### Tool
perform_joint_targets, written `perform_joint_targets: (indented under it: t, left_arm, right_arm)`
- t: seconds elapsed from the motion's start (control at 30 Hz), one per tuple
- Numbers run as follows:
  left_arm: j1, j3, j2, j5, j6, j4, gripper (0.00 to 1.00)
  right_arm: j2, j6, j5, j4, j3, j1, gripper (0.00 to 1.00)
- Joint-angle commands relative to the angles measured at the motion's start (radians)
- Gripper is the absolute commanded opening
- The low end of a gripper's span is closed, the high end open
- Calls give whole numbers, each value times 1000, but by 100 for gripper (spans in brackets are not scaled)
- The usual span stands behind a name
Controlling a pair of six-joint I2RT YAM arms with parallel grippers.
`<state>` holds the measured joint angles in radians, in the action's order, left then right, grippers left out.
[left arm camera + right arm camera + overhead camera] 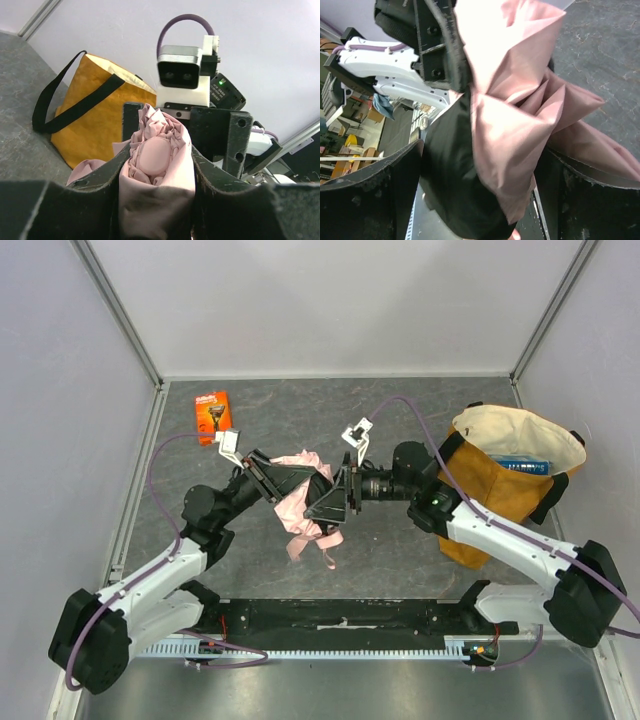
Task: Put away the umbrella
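Observation:
The pale pink umbrella (300, 508) hangs folded above the middle of the table, between the two arms. My left gripper (290, 478) is shut on it. In the left wrist view the bunched pink fabric (157, 165) fills the gap between both fingers of that gripper (156, 182). My right gripper (332, 502) faces it from the right and is open. Its fingers stand wide on either side of the pink and black fabric (520, 115), with a gap showing at the left finger (395, 190). The umbrella's shaft is hidden.
A mustard-yellow tote bag (495, 490) with black straps stands open at the right, a blue item (522, 465) inside it. An orange razor package (213, 416) lies at the back left. White walls enclose the grey table top (400, 550).

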<state>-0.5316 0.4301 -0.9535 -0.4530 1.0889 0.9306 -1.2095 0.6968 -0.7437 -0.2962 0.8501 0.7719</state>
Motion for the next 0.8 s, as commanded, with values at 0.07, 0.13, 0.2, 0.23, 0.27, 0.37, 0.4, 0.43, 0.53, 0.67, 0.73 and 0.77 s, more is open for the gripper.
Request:
perform_joint_targets:
  t: [0.07,0.13,0.2,0.23,0.27,0.37,0.4,0.43,0.53,0.67,0.73,0.77]
  left_arm:
    - [1,4,39,5,74,117,2]
    - [-2,-7,55,16,71,106,2]
    - [-2,-16,64,31,71,106,2]
    - [-5,-22,67,42,71,105,2]
    - [-11,-28,73,54,69,103,2]
    - [-33,-36,97,98,34,50,2]
    - [-45,-37,107,124,23,31,2]
    - [-54,-39,117,132,11,7,2]
    - [-57,-37,157,169,-9,-68,2]
    - [-57,-1,206,177,-61,-228,2]
    - [-59,6,205,160,-63,-257,2]
    - [-57,7,202,149,-63,-257,2]
  right_arm:
    - [-88,13,135,-107,96,56,79]
    - [-114,58,148,-171,98,59,67]
    - [-137,101,161,-231,99,73,59]
    - [-151,104,168,-242,107,84,55]
    - [-165,98,176,-239,121,95,51]
    - [-196,81,191,-209,159,110,11]
    - [-196,66,199,-204,164,113,0]
    - [-191,37,217,-190,165,113,0]
    - [-159,-92,266,-19,194,115,0]
    - [-104,-203,248,89,178,112,0]
    - [-102,-218,189,86,162,102,0]
    - [-107,-221,161,80,155,102,0]
